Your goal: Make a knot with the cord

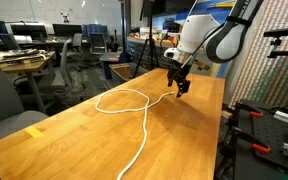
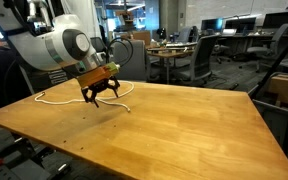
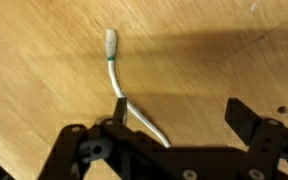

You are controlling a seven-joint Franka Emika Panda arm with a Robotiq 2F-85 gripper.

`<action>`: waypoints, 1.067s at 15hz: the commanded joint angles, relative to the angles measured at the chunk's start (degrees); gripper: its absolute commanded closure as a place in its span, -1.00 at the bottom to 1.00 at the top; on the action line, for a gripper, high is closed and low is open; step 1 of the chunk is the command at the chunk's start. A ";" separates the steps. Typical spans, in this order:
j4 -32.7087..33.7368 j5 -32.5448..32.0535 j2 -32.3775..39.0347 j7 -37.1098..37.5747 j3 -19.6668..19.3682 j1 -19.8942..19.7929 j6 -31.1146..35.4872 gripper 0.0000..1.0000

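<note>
The white cord (image 1: 145, 128) lies on the wooden table (image 1: 74, 140), with a loop in the middle and a long tail running toward the near edge. In the wrist view its end (image 3: 111, 45) has a green band and a pale tip, and the cord runs down beside one finger. My gripper (image 3: 179, 108) is open, its fingers wide apart and low over the table, with the cord on the table below them, near one finger. It hangs over the cord's far end in both exterior views (image 1: 181, 86) (image 2: 102, 93). The cord end (image 2: 125, 107) also shows just past the gripper.
The table (image 2: 184, 130) has bare wood around the cord. Its edges are close in an exterior view, with dark stands and gear (image 1: 274, 125) beside it. Office chairs and desks (image 2: 184, 55) stand behind.
</note>
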 commanded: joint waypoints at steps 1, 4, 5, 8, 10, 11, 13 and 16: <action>6.11 -1.56 7.22 1.12 -3.50 1.74 0.20 -1.00; 9.74 -0.55 12.26 0.88 -4.01 1.56 0.38 -1.00; 11.03 -0.59 13.96 1.03 -4.44 1.84 0.51 -1.00; 14.05 -0.39 17.23 1.11 -4.75 1.87 0.81 -0.93; 15.89 -0.27 18.35 1.09 -5.03 1.63 0.53 -0.97; 16.85 -2.10 18.47 2.47 -4.28 0.33 -0.21 -1.00; 18.48 -1.79 19.01 2.97 -4.47 -0.08 -0.83 -1.00; 20.70 -0.86 19.58 3.69 -3.27 -1.84 -3.36 -0.58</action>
